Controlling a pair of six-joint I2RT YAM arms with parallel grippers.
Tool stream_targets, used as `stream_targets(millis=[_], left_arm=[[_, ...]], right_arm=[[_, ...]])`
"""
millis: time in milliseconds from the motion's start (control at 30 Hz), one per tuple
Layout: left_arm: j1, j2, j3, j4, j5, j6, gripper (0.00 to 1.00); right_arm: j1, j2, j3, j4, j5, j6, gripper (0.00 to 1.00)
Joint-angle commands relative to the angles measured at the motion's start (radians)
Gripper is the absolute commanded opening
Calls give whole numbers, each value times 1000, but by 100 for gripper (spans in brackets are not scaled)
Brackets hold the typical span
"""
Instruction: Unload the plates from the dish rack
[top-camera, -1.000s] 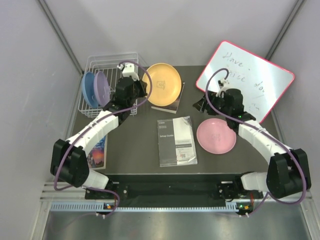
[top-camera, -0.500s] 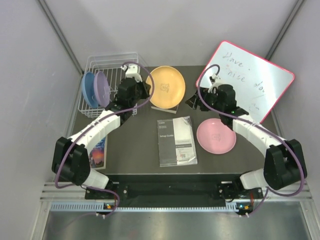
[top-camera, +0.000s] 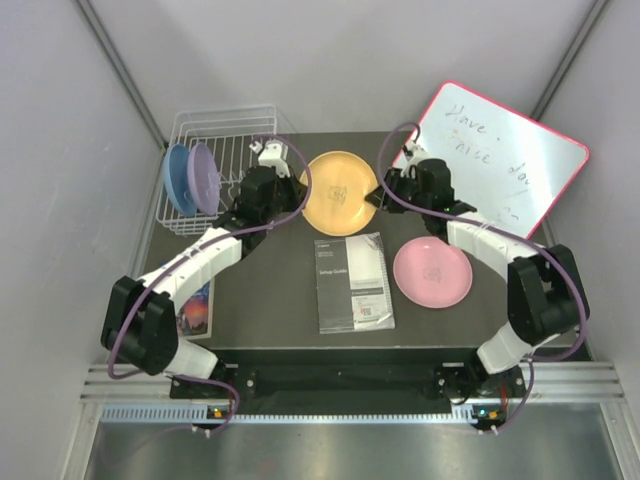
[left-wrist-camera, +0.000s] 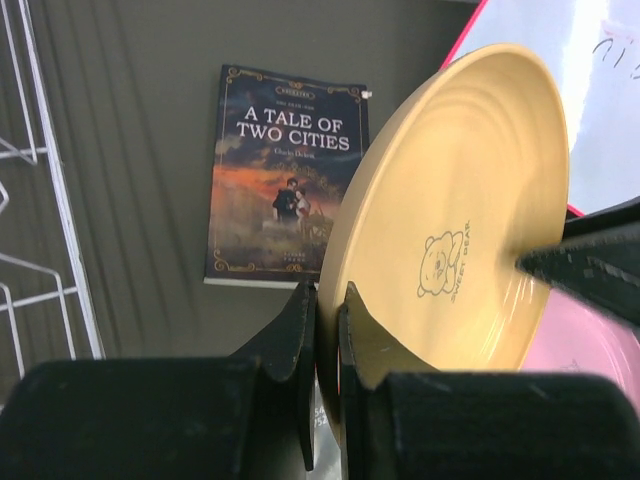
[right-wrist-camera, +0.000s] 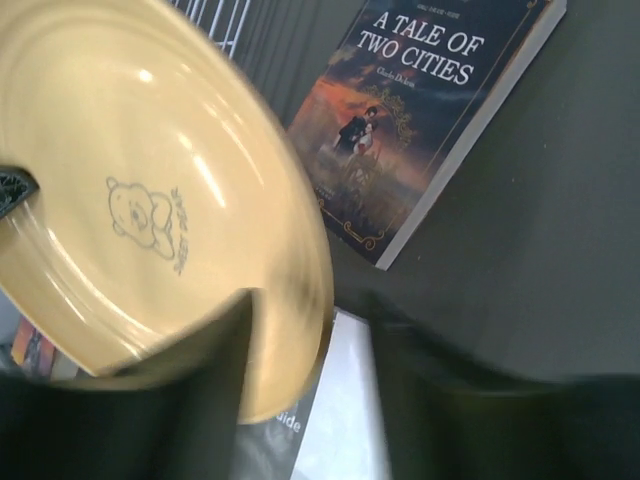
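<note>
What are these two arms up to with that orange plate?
The left hand grips the orange-tan plate by one rim, tilted above the table. The right hand is open, straddling the opposite rim without gripping yet. A pink plate lies on the table; a blue plate and a lavender plate stand in the dish rack.

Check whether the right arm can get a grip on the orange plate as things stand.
Probably yes. The left gripper pinches only one rim of the orange plate, so the opposite edge is free, and the right gripper, jaws open, straddles that edge with nothing in the way.
</note>
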Motion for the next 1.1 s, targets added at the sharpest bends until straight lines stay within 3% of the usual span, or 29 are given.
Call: stream_targets(millis=[0, 33, 233, 300, 333, 367, 467, 767, 1067], left_arm=[[-5, -83, -40, 44, 32, -29, 0], [-5, -83, -43, 44, 28, -26, 0], [-5, -81, -38, 57, 11, -6, 2], [-5, -77, -31, 58, 11, 14, 20], [-5, -75, -29, 51, 5, 17, 37], [-5, -75, -28, 47, -1, 24, 71], [-5, -83, -28, 41, -43, 44, 90], [-5, -148, -41, 48, -294, 207, 93], [-5, -199, -72, 77, -368, 238, 92]], right_arm=[[14, 31, 58, 56, -12, -7, 14], [13, 28, 55, 55, -9, -6, 1], [9, -82, -36, 23, 78, -38, 0], [6, -127, -63, -39, 156, -58, 0], [-3, -169, -69, -60, 181, -61, 0], [-10, -190, -83, -82, 208, -61, 0], [-44, -272, -111, -197, 273, -62, 0], [-277, -519, -241, -589, 353, -13, 0], [-288, -716, -384, -722, 382, 100, 0]])
